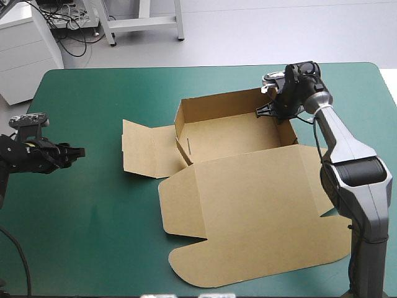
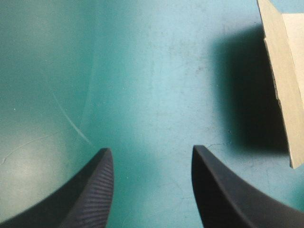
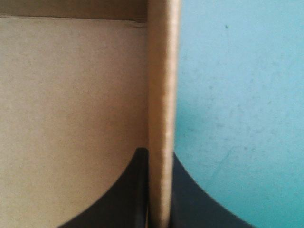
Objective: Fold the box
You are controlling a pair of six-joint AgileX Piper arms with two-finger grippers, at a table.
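Observation:
The brown box stands in the middle of the teal-green table as an open tray with raised walls. Its lid lies flat toward the near edge, and a side flap lies flat on its left. My right gripper is at the tray's far right corner, shut on the box's right wall, one black finger inside and one outside. My left gripper hovers raised near the table's left edge, open, well clear of the flap. In the left wrist view its gripper holds nothing, and a flap edge lies ahead of it.
Bare teal-green cover stretches between the left gripper and the box, and along the far edge behind the tray.

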